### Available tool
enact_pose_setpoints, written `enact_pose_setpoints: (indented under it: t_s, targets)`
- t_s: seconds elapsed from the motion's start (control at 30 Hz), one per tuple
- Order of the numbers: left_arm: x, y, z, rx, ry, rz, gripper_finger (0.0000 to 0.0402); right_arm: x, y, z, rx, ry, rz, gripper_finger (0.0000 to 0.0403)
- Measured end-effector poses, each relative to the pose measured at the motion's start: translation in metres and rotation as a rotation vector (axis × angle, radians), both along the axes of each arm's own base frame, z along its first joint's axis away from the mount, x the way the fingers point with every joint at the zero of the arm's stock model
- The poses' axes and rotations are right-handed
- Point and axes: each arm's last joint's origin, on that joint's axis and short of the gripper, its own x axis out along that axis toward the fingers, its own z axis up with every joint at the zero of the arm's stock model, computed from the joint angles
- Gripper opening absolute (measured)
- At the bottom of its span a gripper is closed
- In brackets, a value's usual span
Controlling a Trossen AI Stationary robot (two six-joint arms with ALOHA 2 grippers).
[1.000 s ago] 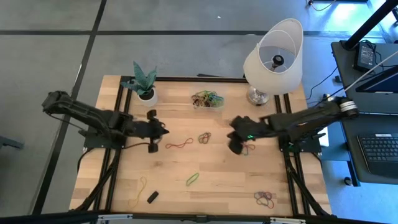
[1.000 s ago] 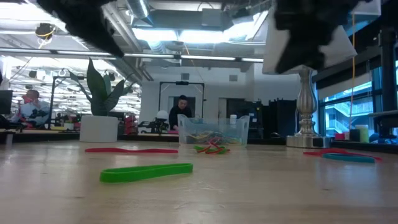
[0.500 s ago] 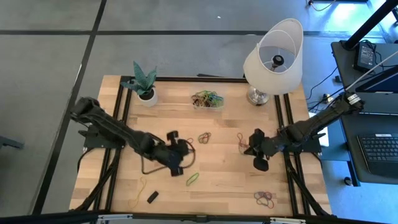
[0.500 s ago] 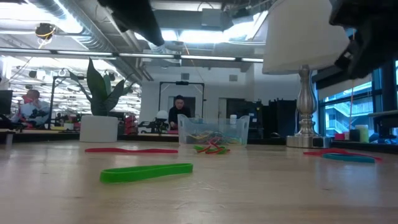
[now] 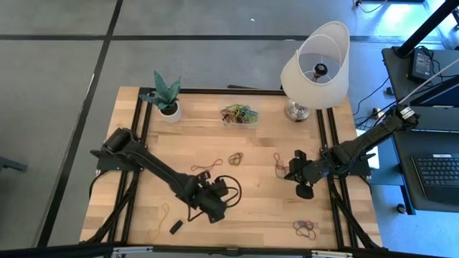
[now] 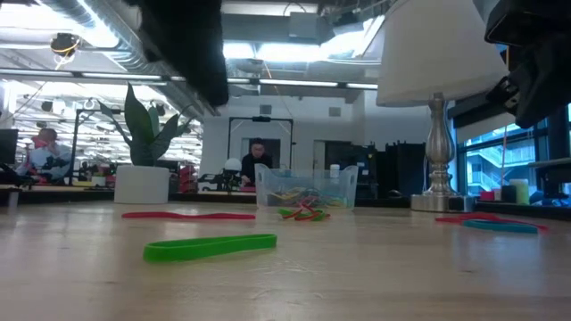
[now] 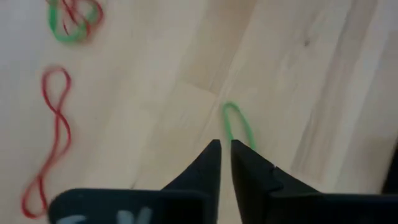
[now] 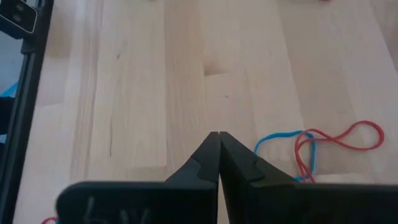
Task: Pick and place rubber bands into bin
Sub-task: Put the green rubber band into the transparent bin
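The green band (image 7: 237, 124) lies just ahead of the left hand (image 7: 225, 148), long axis pointing away; fingers slightly parted, grasping nothing.

From overhead you look straight down on the whole table (image 5: 251, 208), both arms reaching in from its sides; from the table's surface you look level across the wood toward the room behind, close enough that a green band (image 6: 211, 247) lies large in front. Each wrist camera looks down past its own dark fingers (image 7: 205, 168) at nearby wood. You see the clear bin (image 5: 239, 115) from overhead and again in the level view, and the lamp (image 5: 315, 68) in both too.
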Motion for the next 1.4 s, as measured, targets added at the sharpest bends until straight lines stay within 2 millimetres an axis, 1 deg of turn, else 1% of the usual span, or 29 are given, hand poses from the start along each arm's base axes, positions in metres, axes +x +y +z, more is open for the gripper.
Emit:
enact_pose_setpoints:
  t_s: [0.2, 0.33, 0.5, 0.6, 0.77, 0.97, 1.2, 1.33, 1.4]
  targets:
    - [0.009, -0.005, -0.02, -0.021, 0.005, 0.036, 0.0094, 0.0, 0.0, 0.0, -0.002, 0.0, 0.003, 0.0009]
    - [0.018, -0.01, -0.039, -0.018, 0.0, 0.038, 0.0127, 0.0, 0.0, 0.0, -0.003, 0.001, 0.002, 0.0009]
    - [0.026, -0.015, -0.063, -0.008, 0.011, 0.047, 0.0138, 0.0, 0.0, 0.0, -0.001, 0.003, -0.001, 0.0009]
    - [0.028, -0.015, -0.069, -0.005, 0.005, 0.058, 0.0137, 0.0, 0.0, 0.0, 0.0, 0.002, -0.001, 0.0009]
    - [0.029, -0.016, -0.077, 0.01, 0.024, 0.058, 0.0125, 0.0, 0.0, 0.0, -0.001, 0.002, 0.0, 0.001]
    - [0.029, -0.017, -0.086, -0.002, 0.056, 0.05, 0.0087, 0.0, 0.0, 0.0, -0.003, 0.002, 0.002, 0.001]
    - [0.03, -0.017, -0.087, 0.001, 0.056, 0.05, 0.0014, 0.0, 0.0, 0.0, -0.005, 0.005, 0.003, 0.001]
    - [0.03, -0.017, -0.086, -0.002, 0.053, 0.05, 0.0004, -0.001, 0.0, 0.0, -0.007, 0.007, 0.003, 0.001]
    - [0.028, -0.015, -0.08, -0.002, 0.054, 0.051, 0.0003, -0.001, 0.0, 0.0, -0.007, 0.008, 0.003, 0.001]
